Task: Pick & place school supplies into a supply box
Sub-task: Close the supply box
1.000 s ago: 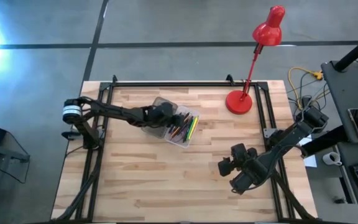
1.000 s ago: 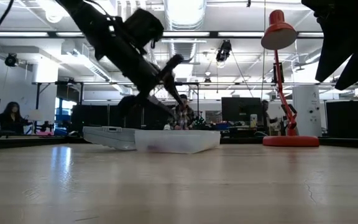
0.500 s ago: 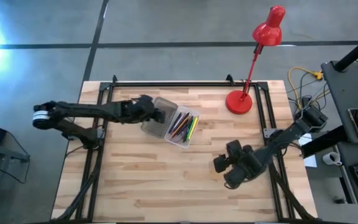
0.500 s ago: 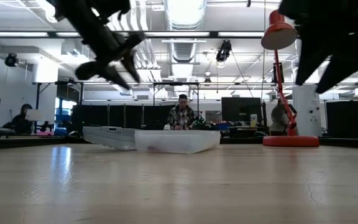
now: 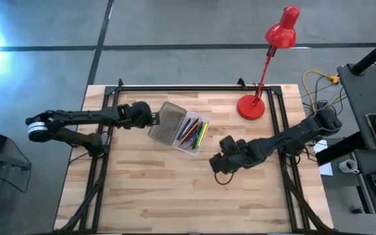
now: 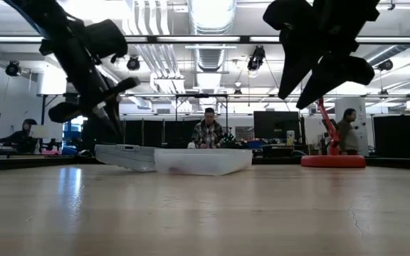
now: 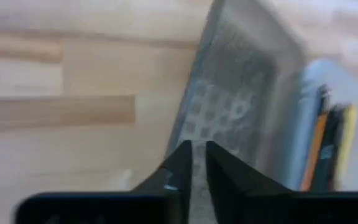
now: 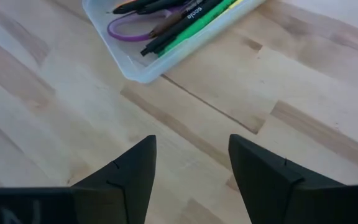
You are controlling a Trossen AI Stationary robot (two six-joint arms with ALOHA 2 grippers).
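Supplies already lie in the box [image 5: 187, 132], which sits just below the high view's centre: scissors [image 8: 129, 28], a green pen [image 8: 211, 15], a pencil [image 7: 311, 163] and dark pens packed side by side in the clear tray. No loose item shows on the table [image 5: 155, 189].

Going left to right in the high view, the left gripper [image 5: 150, 119] comes first, at centre left, just beside the open lid [image 5: 166, 123], which lies flat to the tray's left. Its fingers [image 7: 178, 167] stand nearly together with only a thin slit between them, and nothing is gripped; in the left wrist view the tips point at the lid's ribbed surface, and I cannot tell whether they touch it.

Next comes the tray, then the right gripper [image 5: 219, 163], lower right of the box and apart from it. Its fingers [image 8: 132, 171] are about half open and empty, above bare wood, with the tray's near end ahead of them.

Risks, as I judge them: the lid looks like the remaining job. If the left tips push the lid from the side instead of lifting its edge, the light box could skid across the wood or tip and spill. A pen end riding above the rim might stop the lid from seating. The right gripper is close enough that a forward move could knock the tray's corner, or meet the left arm over the box.
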